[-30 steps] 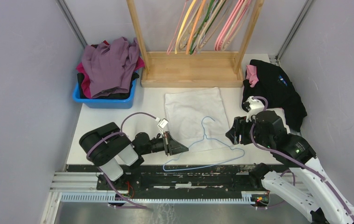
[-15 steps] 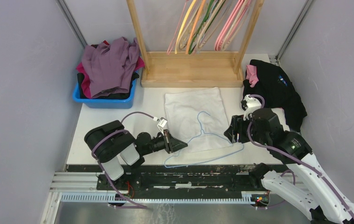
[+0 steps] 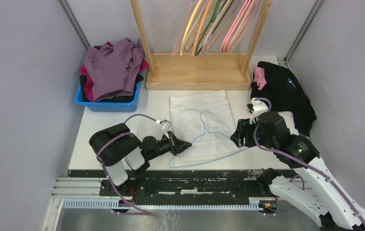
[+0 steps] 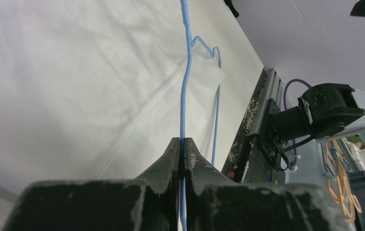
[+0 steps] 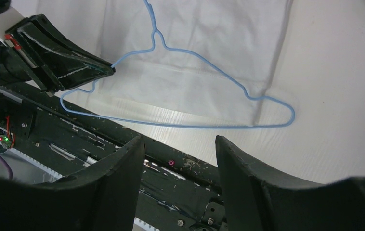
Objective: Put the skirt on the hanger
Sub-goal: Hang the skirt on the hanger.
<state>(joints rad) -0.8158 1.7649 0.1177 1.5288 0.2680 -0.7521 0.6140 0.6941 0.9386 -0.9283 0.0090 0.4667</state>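
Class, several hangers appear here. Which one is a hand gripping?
The blue wire hanger lying on the white skirt; the left hand is shut on its wire. The other hangers all hang on the wooden rack.

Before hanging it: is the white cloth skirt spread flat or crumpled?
Spread flat: the white cloth skirt lies smooth, with the thin blue wire hanger partly across it.

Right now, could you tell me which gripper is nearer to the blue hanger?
Left. The left gripper is shut on the blue hanger at its left end; the right gripper stands open close by its right end, not gripping it.
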